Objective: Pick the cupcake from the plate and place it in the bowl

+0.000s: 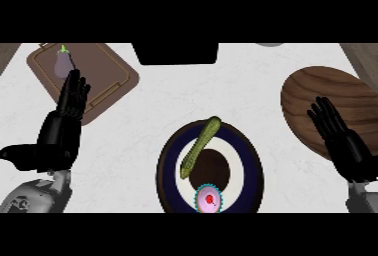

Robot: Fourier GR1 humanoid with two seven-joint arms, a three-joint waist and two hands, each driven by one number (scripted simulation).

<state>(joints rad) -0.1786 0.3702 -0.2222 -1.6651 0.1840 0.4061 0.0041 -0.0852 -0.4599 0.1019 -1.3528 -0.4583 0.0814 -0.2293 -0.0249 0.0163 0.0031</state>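
At the near edge of the plate (168, 150), close to the bottom of the head view, the cupcake (208, 199) is seen from straight above: one cupcake, pink frosting ringed by a teal wrapper, a red dot at its centre. It is set upright, top turned toward the camera, so no long axis can be made out. One plate is counted, dark-rimmed with a white ring and a brown middle. One cucumber (200, 147) is laid across it, its long axis run diagonally from the plate's far rim down toward the left, its lower end kept apart from the cupcake. One wooden bowl (325, 100) is placed at the right. One brown tray (111, 75) is found at the far left, with one eggplant (63, 63) on it, stem pointed away. The left hand (65, 120) is held over the tray's edge, fingers straight and together, nothing gripped. The right hand (341, 142) is shown over the bowl's near rim, fingers straight, slightly spread, nothing held.
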